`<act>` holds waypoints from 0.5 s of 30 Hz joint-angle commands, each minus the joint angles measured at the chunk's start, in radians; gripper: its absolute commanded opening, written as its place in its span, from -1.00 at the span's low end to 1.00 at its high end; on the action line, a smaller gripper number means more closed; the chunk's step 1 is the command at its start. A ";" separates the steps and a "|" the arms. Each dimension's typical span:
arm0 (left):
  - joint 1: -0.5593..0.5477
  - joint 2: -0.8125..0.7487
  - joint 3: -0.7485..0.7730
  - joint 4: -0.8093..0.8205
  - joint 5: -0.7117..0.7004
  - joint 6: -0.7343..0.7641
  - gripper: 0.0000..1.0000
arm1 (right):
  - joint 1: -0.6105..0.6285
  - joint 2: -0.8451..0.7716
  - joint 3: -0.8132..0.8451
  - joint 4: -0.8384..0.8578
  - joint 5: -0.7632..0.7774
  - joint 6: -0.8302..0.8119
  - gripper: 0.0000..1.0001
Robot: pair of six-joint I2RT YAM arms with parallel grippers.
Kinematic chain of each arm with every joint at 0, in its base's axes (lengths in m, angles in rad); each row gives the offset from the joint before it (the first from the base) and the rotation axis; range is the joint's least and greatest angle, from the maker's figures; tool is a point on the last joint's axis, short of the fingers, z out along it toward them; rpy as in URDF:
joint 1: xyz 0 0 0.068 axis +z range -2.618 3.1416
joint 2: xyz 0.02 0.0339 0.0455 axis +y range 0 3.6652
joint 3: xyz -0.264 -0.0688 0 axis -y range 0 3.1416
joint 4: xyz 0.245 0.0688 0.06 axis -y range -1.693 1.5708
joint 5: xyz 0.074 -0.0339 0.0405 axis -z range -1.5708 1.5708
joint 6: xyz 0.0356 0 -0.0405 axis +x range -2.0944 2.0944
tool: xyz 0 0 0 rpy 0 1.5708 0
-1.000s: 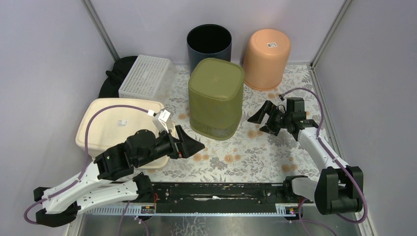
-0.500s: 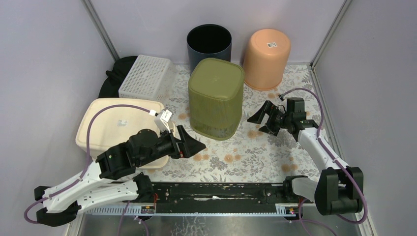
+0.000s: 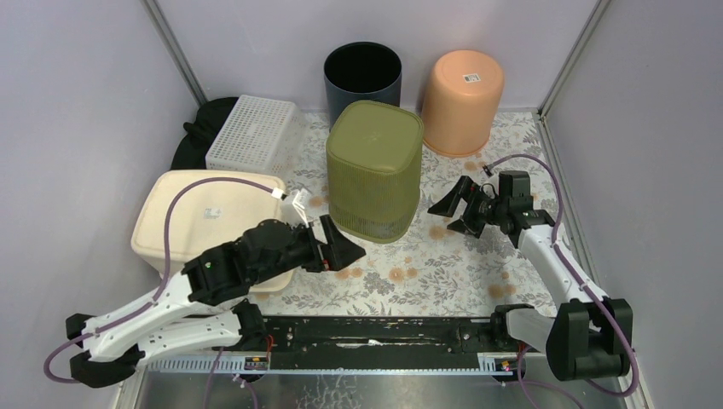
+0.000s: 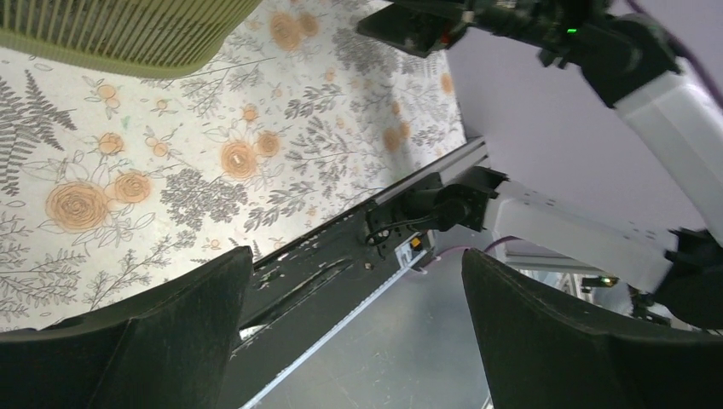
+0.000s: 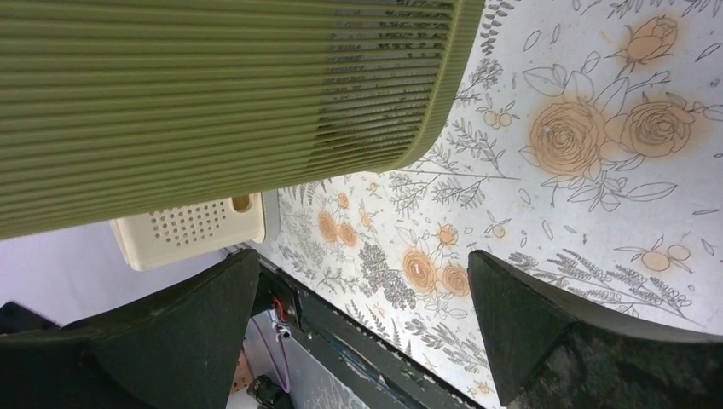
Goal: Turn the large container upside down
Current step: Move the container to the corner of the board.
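The large olive-green ribbed container [image 3: 375, 169] stands in the middle of the table with its closed base up and its rim on the floral cloth. It also shows in the left wrist view [image 4: 111, 34] and the right wrist view [image 5: 213, 94]. My left gripper [image 3: 341, 247] is open and empty, just left of and below the container's near left corner, not touching it. My right gripper [image 3: 449, 213] is open and empty, a short gap right of the container's near right side. Both wrist views show wide-open jaws with nothing between them.
A cream perforated tub [image 3: 205, 217] lies base up under my left arm. A white lattice basket [image 3: 251, 132], a dark round bin [image 3: 362, 77] and an orange bucket [image 3: 463, 100], base up, stand at the back. Grey walls close in on both sides.
My left gripper has moved a little to the right and away from the arm bases, nearer the green container's corner. The right gripper and the container have hardly moved.
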 commanded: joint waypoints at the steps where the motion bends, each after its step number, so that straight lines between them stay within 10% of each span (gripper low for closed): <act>1: -0.001 0.085 0.039 0.053 -0.050 0.011 1.00 | -0.004 -0.073 0.033 -0.038 -0.044 -0.004 0.99; 15: 0.050 0.537 0.477 -0.118 -0.184 0.202 1.00 | -0.004 -0.164 0.016 -0.095 -0.114 -0.019 0.99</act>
